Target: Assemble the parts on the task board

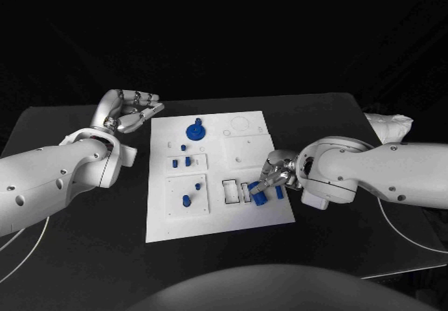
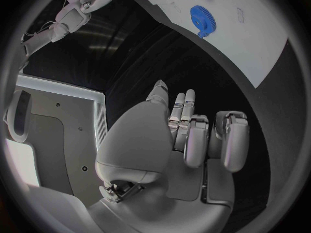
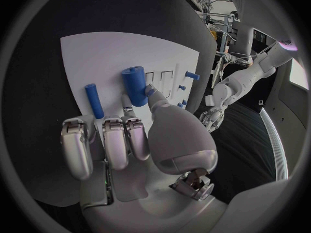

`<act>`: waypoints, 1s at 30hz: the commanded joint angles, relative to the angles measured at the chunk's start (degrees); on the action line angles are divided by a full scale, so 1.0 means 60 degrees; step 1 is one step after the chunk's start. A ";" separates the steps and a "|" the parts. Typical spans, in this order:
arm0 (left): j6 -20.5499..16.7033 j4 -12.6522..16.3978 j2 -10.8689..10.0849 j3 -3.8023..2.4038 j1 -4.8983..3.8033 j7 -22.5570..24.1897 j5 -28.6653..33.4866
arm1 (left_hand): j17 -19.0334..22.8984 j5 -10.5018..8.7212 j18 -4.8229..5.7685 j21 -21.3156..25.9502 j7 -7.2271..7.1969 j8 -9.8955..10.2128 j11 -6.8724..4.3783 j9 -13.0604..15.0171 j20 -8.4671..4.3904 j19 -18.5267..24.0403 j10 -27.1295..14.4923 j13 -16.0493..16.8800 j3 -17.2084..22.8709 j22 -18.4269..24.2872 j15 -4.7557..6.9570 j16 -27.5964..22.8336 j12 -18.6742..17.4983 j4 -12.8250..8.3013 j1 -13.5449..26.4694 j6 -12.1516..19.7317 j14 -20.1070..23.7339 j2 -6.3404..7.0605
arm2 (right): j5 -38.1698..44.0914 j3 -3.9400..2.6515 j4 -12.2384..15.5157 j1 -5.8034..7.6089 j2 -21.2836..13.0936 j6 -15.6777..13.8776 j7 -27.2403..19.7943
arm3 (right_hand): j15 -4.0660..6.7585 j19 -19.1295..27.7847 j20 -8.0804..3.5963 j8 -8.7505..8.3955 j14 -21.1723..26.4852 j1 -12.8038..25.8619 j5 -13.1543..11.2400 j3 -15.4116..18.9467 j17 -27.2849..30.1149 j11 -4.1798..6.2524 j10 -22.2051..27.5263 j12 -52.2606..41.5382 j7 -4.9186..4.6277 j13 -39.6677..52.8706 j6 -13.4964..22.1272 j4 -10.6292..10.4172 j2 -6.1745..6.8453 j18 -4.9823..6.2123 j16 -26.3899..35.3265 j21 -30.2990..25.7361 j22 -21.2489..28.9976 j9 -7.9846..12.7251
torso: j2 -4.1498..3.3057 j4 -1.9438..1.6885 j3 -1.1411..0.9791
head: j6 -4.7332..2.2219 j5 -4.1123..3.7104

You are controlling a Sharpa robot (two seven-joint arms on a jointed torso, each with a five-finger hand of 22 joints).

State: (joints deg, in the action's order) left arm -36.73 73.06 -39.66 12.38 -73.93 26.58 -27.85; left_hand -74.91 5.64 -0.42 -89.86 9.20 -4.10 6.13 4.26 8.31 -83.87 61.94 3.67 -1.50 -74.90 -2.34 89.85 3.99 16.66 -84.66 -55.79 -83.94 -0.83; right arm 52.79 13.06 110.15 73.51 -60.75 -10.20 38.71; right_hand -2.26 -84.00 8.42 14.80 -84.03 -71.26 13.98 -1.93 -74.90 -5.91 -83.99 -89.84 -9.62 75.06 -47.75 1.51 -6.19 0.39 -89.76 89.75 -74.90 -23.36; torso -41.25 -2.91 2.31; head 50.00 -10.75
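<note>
Two robot hands | right robot hand (image 1: pixel 272 176) grips blue cylinder (image 3: pixel 135 85) | left robot hand (image 1: pixel 131 107) empty, fingers curled, off task board (image 1: pixel 217 214)

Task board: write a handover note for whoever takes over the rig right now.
Right hand: fingers pinch a blue cylinder over the board's right edge, by the slots.
Left hand: holds nothing, fingers curled, off the board's far-left corner.
Loose: a blue rod lies beside the held cylinder.
Done, as far as visible: gear on the far part, small blue pegs mid-board.
Left: seat the cylinder, then the rod.
</note>
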 commanded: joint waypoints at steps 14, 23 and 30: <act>0.0137 0.0006 0.0027 -0.0010 -0.0005 0.0115 -0.0034 | -0.2515 0.0058 0.0070 -0.0023 0.0005 0.0026 0.0017 -0.0008 -0.0007 -0.1021 0.0060 0.0001 -0.0059 -0.2516 0.0006 0.0025 0.0011 0.0012 -0.0006 -0.0086 -0.1009 -0.0072 | 0.0023 0.0079 -0.0103 -0.0109 -0.0025 -0.0673 -0.0025 | 0.0000 -0.1000 0.0012 -0.0049 -0.0995 0.0005 -0.0043 -0.0028 -0.2516 0.0053 -0.1002 -0.0027 0.0005 0.2490 -0.0116 -0.0019 0.0043 -0.0065 -0.0039 0.0042 -0.2516 0.0303 | 0.0006 -0.0003 0.0006 | -0.0001 -0.0018; 0.0152 0.0004 0.0034 -0.0010 -0.0005 0.0106 -0.0034 | -0.2515 0.0058 0.0070 -0.0023 0.0005 0.0026 0.0017 -0.0008 -0.0007 -0.1021 0.0060 0.0001 -0.0059 -0.2516 0.0006 0.0025 0.0011 0.0012 -0.0006 -0.0086 -0.1009 -0.0072 | 0.0071 0.0079 -0.0212 -0.0112 0.0029 -0.0067 0.0281 | 0.0001 -0.1000 0.0008 -0.0231 -0.0995 0.0293 -0.0304 0.0077 -0.2516 0.0052 -0.1002 -0.0027 0.0010 0.2490 0.0163 -0.0087 0.0340 -0.0065 -0.0039 0.0042 -0.2516 0.0372 | 0.0003 -0.0008 0.0009 | -0.0001 -0.0021; 0.0150 0.0008 0.0034 -0.0010 -0.0005 0.0106 -0.0034 | -0.2515 0.0057 0.0070 -0.0023 0.0002 0.0025 0.0014 -0.0007 -0.0009 -0.1021 0.0073 0.0002 -0.0090 -0.2516 0.0009 0.0025 0.0013 0.0016 -0.0007 -0.0097 -0.1009 -0.0087 | 0.0223 0.0079 -0.0281 -0.0123 0.0065 0.0357 0.0452 | 0.0029 -0.1000 -0.0017 -0.0205 -0.0995 0.0412 -0.0260 0.0106 -0.2516 0.0085 -0.1002 -0.0027 0.0036 0.2490 0.0502 -0.0092 0.0462 -0.0065 -0.0039 0.0042 -0.2516 0.0307 | -0.0001 -0.0008 0.0004 | -0.0001 -0.0029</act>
State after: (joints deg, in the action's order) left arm -36.61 72.98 -39.56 12.38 -73.93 26.58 -27.85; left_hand -74.91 5.64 -0.42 -89.86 9.20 -4.10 6.14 4.26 8.31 -83.87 61.94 3.67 -1.73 -74.90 -2.34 89.85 3.99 16.89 -84.66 -55.79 -83.94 -0.83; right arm 53.10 12.99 108.90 73.36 -60.52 -11.90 38.36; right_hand -2.26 -84.00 8.42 14.06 -84.03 -69.15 12.32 -1.49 -74.94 -5.90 -83.99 -89.84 -9.95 75.06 -47.15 1.07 -3.33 0.39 -89.77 89.75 -74.94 -22.53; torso -41.23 -2.94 2.36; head 50.00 -10.91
